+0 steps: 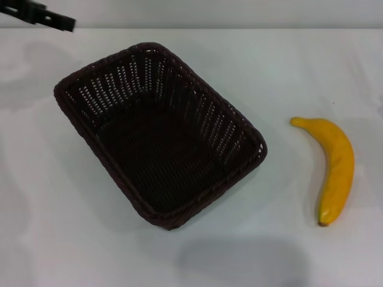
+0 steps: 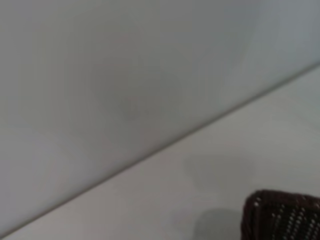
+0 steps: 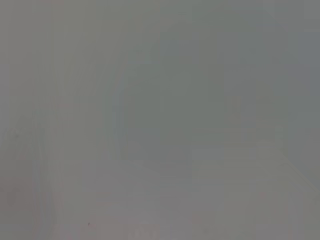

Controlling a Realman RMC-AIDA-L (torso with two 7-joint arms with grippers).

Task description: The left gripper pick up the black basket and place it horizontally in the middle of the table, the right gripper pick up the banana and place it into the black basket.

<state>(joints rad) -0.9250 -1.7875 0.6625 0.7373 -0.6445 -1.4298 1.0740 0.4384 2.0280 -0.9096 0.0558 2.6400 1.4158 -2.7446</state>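
Left gripper: only a black tip is seen at the far left corner of the tabletop, raised and apart from everything. Whether its fingers are wide or narrow cannot be told; nothing is held or touched by them.

Black basket: resting on the tabletop left of centre, empty, opening upward. Its long axis is set on a diagonal, running from the far left toward the near right, so it is not yet lying parallel to the near edge. Its far-left corner is the part nearest the left gripper, which lies beyond it toward the far left corner. In the left wrist view only one corner of the rim is caught. The left arm is judged the nearer one; a turn of the basket will be needed as well as a shift toward the middle.

Banana: lying flat near the right edge, well apart from the basket, long axis running roughly far to near, dark tip toward the near edge.

Right gripper: not seen in any view; its wrist view shows only a blank grey surface.
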